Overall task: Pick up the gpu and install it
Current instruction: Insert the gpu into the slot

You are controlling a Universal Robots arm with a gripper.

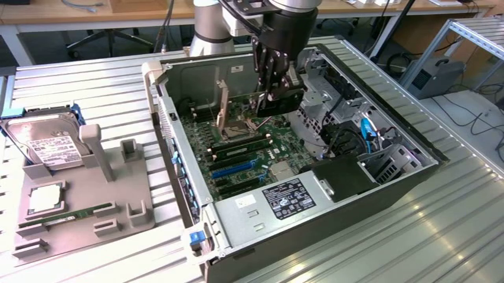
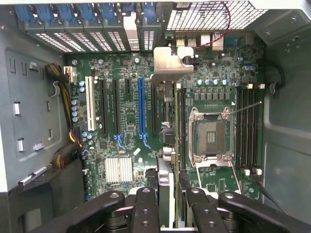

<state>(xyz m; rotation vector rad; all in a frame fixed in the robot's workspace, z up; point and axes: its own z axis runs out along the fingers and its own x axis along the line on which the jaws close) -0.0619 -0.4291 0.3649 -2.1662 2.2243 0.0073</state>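
Note:
The gpu [image 2: 166,165] shows edge-on in the wrist view as a thin dark card, with its silver bracket [image 2: 171,63] toward the case's rear vents. My gripper [image 2: 170,196] is shut on it, one black finger [image 2: 146,208] on each side. In the exterior view the gripper [image 1: 274,97] reaches down into the open computer case [image 1: 315,200] and holds the dark gpu [image 1: 277,107] upright just above the motherboard [image 1: 244,159]. The card hangs over the black slots between the blue expansion slot [image 2: 141,107] and the empty CPU socket [image 2: 209,136].
A grey parts fixture [image 1: 102,194] stands at the exterior view's left, carrying a hard drive [image 1: 49,144], a processor [image 1: 45,197] and a green RAM stick [image 1: 67,217]. Case walls, a drive cage [image 1: 331,112] and cables crowd the card. A finned heatsink [image 2: 119,170] sits on the board.

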